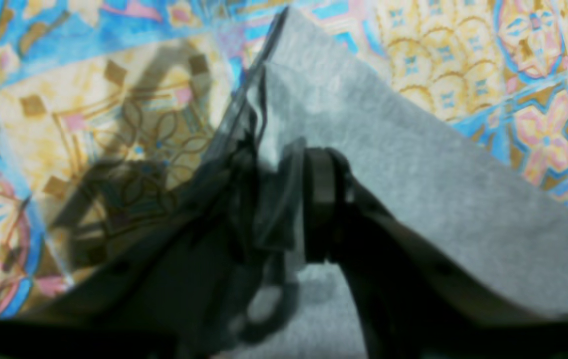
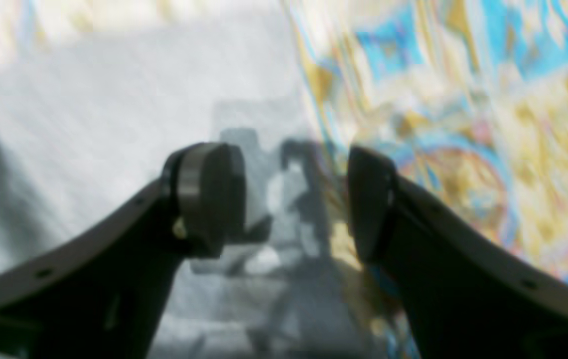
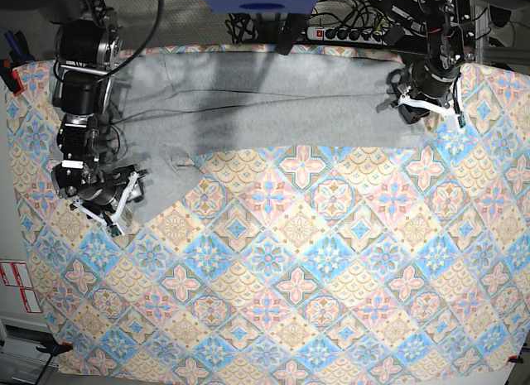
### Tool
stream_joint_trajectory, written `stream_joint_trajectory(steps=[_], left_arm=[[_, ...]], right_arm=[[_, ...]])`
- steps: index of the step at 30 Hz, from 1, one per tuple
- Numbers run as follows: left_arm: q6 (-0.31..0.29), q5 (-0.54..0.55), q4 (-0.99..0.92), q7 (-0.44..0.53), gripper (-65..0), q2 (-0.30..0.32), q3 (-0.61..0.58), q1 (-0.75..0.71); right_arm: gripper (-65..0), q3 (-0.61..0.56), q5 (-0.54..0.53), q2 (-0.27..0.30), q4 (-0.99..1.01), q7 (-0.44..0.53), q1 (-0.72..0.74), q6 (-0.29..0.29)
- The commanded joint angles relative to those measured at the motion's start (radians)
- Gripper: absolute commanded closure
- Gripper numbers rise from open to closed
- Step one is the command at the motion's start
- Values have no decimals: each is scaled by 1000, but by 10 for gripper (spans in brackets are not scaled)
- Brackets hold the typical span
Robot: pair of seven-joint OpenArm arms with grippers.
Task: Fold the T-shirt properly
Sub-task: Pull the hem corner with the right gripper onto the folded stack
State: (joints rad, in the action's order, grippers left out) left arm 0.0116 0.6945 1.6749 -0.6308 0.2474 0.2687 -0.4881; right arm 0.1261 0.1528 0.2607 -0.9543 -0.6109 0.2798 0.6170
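Seen from the base camera, nearest the viewer lies a wide stretch of bare patterned cloth (image 3: 273, 261) in blue, pink and yellow tiles, covering the table. Farther back, the T-shirt (image 3: 273, 95) lies along the far edge as a long grey band, with one sleeve or corner hanging down toward the viewer near the right gripper (image 3: 110, 204), on that view's left. At the band's other end, the left gripper (image 3: 424, 103) sits at the shirt's corner. The left wrist camera shows what the base view cannot: the left gripper (image 1: 294, 199) has its jaws partly open above the T-shirt (image 1: 413, 179), grey fabric lying below them. The right wrist camera, blurred, shows the right gripper (image 2: 294, 199) with its jaws apart and nothing between them, poised over the T-shirt (image 2: 114, 109) edge where it meets the cloth (image 2: 463, 124). Only the base view shows the shirt's whole layout and both arms together. No lettering is readable in any view. The shirt looks light, soft and limp; it will probably sag and crease when lifted, and may drag on the cloth. Holding it at corners or hems, pinching through all the layers, seems the best way to keep a fold straight.
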Motion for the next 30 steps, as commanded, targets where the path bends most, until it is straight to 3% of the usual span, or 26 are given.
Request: stream_joint_trajectory(steps=[1,11,14,17,19,25,30], left_arm=[[-6,4,27,18,-173,8,17,-5],[-6,4,27,18,-173,7,60,-19],[-8,4,27,18,-173,7,67,-19],[-8,4,27,18,-173,7,67,-19],[-8,4,27,18,-173,7,67,-17],[-8,4,27,18,-173,5,65,-16],[-8,4,27,18,-173,5,65,-14]], right_arm=[[-369,4,1,18,16,23,25,-6],[-344,4,3,18,185,55,57,-4],[-226,13,3,19,180,55,57,1],[-91,13,1,19,137,70,55,81],[-2,16,0,19,102,67,46,81],[-1,169,0,18,-142,-8,-72,81],[0,226,0,15,-420,-99,-235,81]])
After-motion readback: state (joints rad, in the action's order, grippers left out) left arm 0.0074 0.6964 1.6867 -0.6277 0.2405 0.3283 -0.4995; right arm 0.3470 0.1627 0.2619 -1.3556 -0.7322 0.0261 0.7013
